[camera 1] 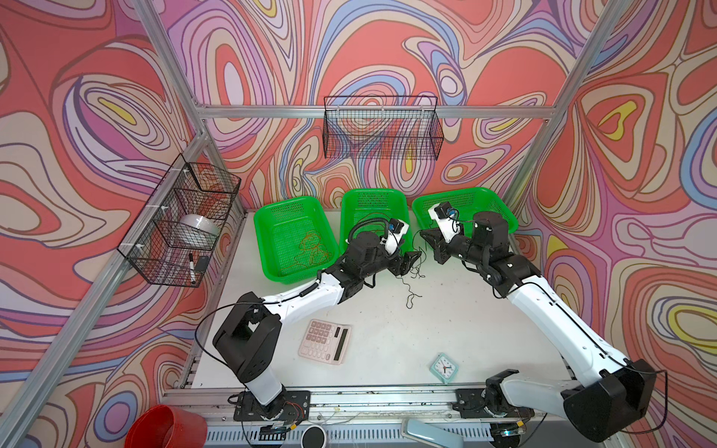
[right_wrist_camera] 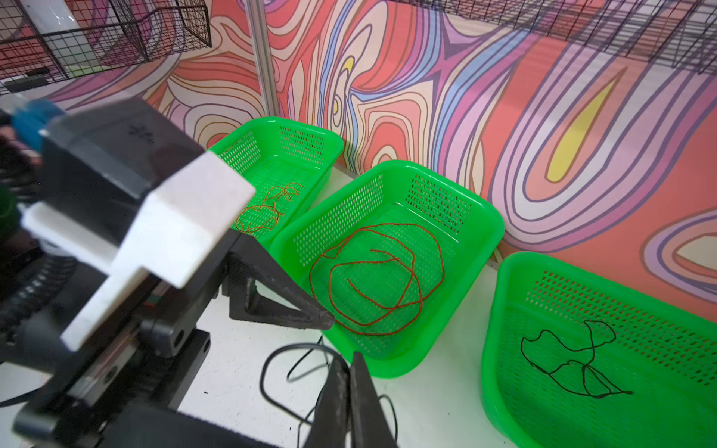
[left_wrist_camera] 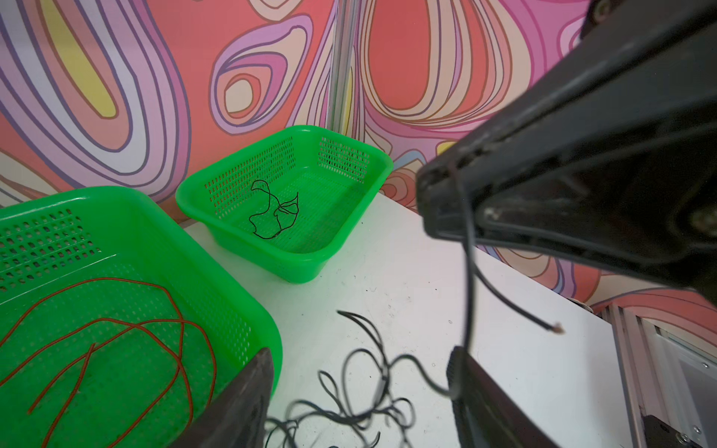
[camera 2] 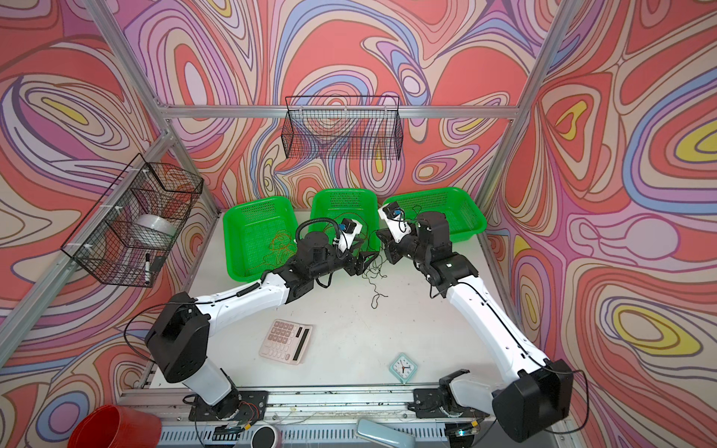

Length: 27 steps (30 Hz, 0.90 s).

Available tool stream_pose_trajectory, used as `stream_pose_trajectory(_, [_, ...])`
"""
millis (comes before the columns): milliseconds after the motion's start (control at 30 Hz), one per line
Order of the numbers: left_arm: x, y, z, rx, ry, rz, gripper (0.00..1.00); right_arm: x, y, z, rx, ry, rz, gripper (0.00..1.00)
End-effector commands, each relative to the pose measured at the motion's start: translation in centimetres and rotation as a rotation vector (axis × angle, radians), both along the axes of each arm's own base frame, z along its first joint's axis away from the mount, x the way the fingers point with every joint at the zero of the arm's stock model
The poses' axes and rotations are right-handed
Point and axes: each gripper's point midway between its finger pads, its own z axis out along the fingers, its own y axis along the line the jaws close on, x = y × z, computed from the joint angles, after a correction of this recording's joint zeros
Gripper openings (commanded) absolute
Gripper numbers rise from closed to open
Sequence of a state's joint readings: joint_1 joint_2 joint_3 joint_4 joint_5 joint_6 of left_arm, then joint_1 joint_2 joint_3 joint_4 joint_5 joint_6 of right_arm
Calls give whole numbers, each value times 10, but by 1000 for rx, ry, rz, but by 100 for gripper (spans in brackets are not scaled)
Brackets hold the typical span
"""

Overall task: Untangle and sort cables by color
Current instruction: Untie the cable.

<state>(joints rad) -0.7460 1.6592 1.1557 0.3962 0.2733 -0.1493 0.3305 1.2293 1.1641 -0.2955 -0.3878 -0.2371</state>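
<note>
Closest to the left wrist camera, the left gripper [left_wrist_camera: 361,355] stands with its black jaws apart, straddling a loose tangle of thin black cable [left_wrist_camera: 351,415] hanging above the white table [left_wrist_camera: 407,271]. I see one strand running up from that tangle into the right gripper [right_wrist_camera: 349,362], whose jaws are pressed together on it. Whether the strand touches a left jaw I cannot tell. Three green perforated plastic baskets line the far table edge: the left basket [camera 1: 267,248] holds orange cable [camera 1: 310,248], the middle basket [right_wrist_camera: 388,166] red cable [right_wrist_camera: 417,279], the right basket [right_wrist_camera: 500,310] a black cable loop [right_wrist_camera: 589,360].
</note>
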Motion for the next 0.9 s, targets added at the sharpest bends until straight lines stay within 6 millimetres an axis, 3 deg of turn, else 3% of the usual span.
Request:
stream_pose_trajectory(0, [2,5,17,-23,-48,19,66,-8,6,-2,-18,-31,60,0])
stream_pose_trajectory(233, [-6,1,27,-56,-48,-31,58,-13,9,-5,-47,-45,99,0])
stream_pose_trajectory(433, [-8,-5,36,-72,-65,-67,34,-12,12,-12,-62,-33,122,0])
stream_pose_trajectory(600, [-8,-10,43,-72,-78,-89,3,0,12,-9,-17,-5,68,0])
stream_pose_trajectory(667, [-8,-11,49,-83,-89,-93,0,2,16,-7,19,18,75,0])
stream_pose_trajectory(700, [-8,-12,54,-91,-95,-99,0,4,16,-6,42,28,62,4])
stream_pose_trajectory(767, [-9,-13,63,-105,-103,-102,0,8,11,0,80,17,11,30])
stream_pose_trajectory(867, [-11,-12,80,-129,-128,-105,0,9,3,-3,114,-8,-47,53])
